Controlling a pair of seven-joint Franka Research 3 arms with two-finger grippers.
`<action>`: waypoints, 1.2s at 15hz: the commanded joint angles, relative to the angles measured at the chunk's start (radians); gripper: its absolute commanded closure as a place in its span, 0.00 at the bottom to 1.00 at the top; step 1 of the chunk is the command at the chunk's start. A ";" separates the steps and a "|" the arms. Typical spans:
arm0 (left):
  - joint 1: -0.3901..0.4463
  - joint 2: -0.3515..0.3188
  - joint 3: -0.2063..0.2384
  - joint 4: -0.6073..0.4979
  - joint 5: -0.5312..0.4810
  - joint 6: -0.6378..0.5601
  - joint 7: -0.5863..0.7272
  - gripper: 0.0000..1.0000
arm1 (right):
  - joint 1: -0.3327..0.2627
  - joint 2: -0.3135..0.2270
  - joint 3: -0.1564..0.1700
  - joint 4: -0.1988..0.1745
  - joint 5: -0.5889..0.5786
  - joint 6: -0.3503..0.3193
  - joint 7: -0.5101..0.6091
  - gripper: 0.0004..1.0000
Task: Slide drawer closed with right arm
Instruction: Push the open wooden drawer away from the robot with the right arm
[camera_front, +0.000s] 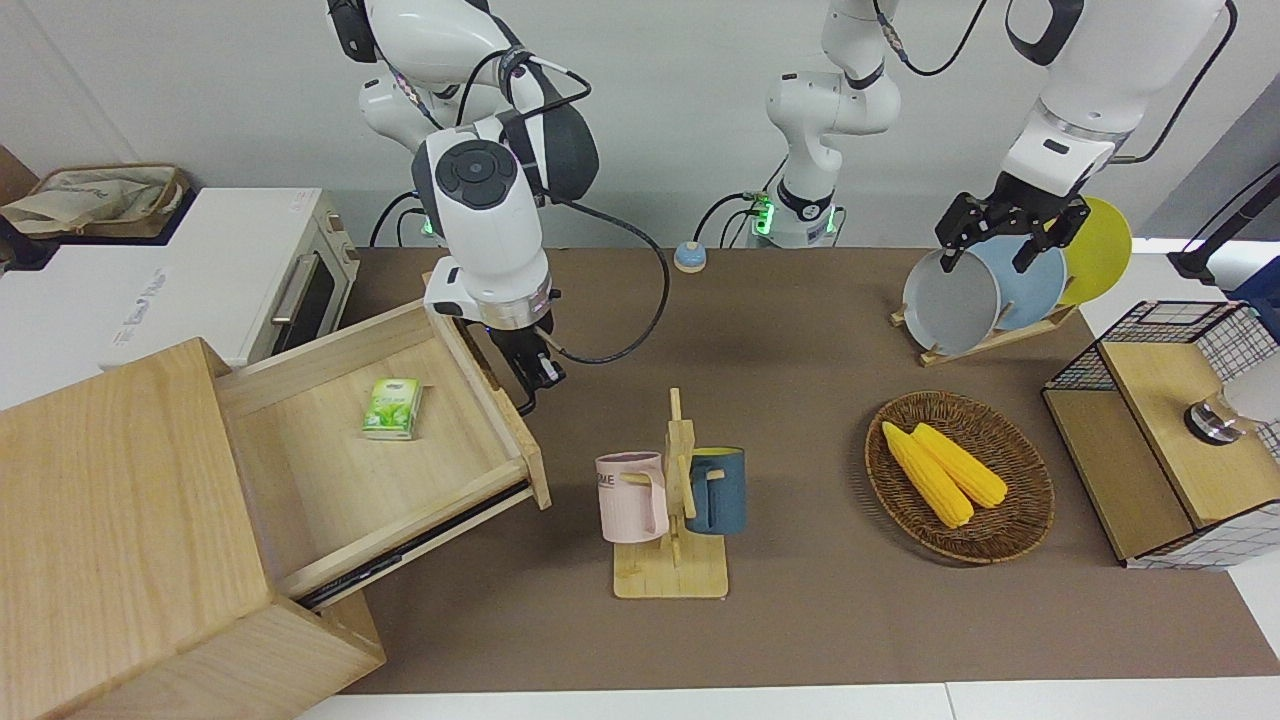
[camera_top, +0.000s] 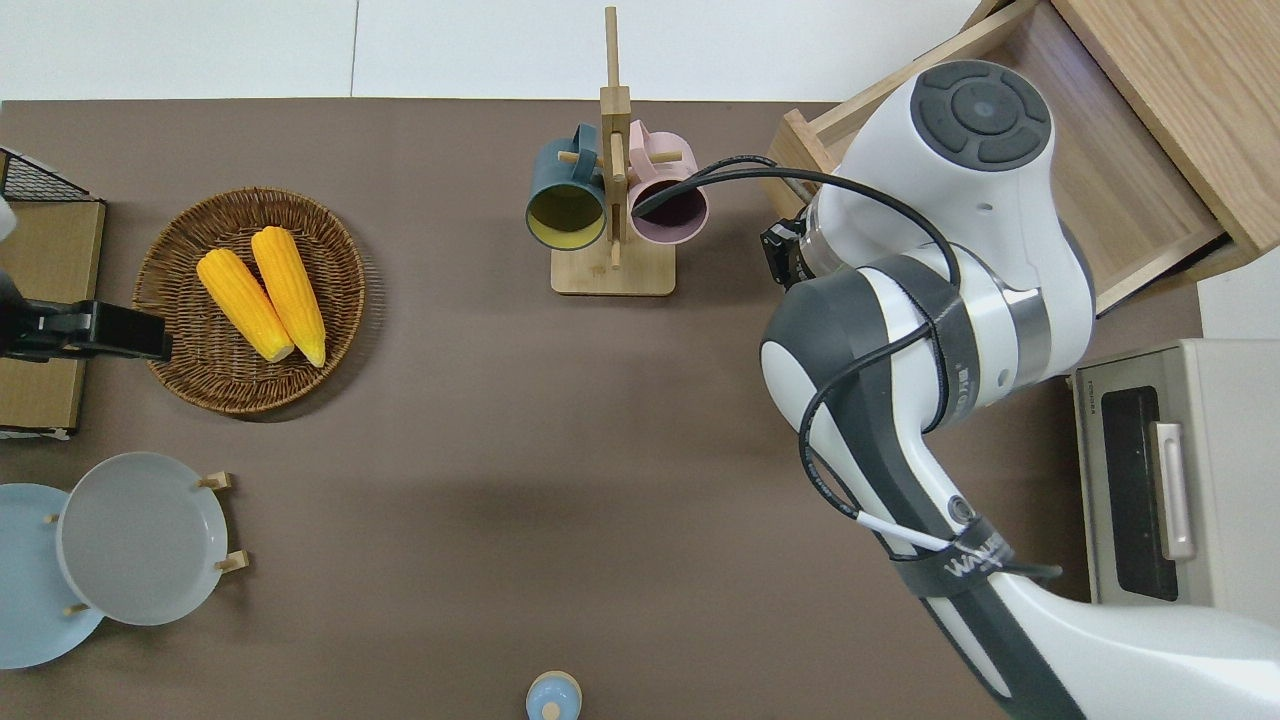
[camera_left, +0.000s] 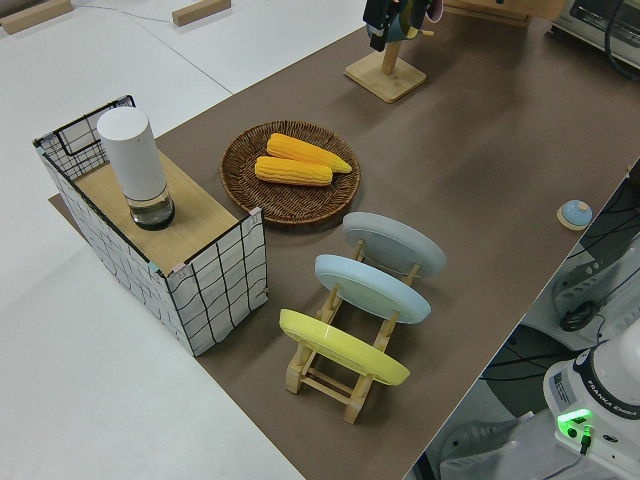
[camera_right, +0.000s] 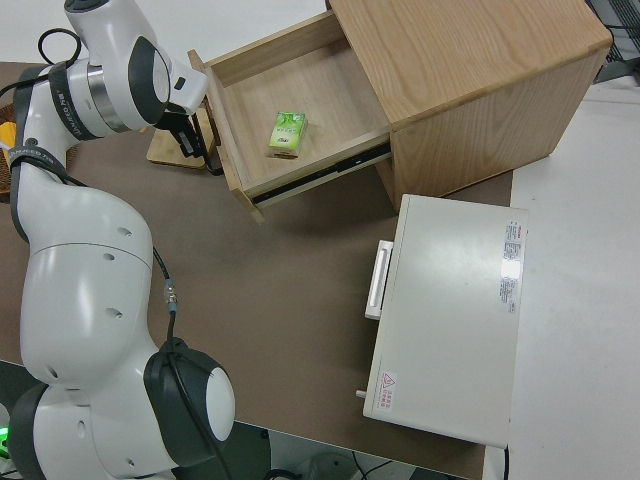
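1. Right now the right gripper sits against the black handle of the drawer, apparently to push the front panel inward; its fingers are closed.
2. Pulled well out of the light-wood cabinet at the right arm's end of the table, the drawer holds a small green packet.
3. The left arm is parked.
4. A brown mat covers the table; a white oven stands beside the cabinet, nearer the robots.
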 joint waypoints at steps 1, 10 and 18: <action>-0.017 0.013 0.017 0.020 0.011 0.000 0.008 0.00 | -0.046 0.004 0.014 -0.001 -0.015 0.022 -0.104 1.00; -0.017 0.013 0.017 0.020 0.011 0.000 0.008 0.00 | -0.131 0.007 -0.007 -0.001 -0.021 0.056 -0.241 1.00; -0.017 0.013 0.017 0.020 0.011 0.000 0.008 0.00 | -0.218 0.009 -0.040 -0.001 -0.020 0.062 -0.405 1.00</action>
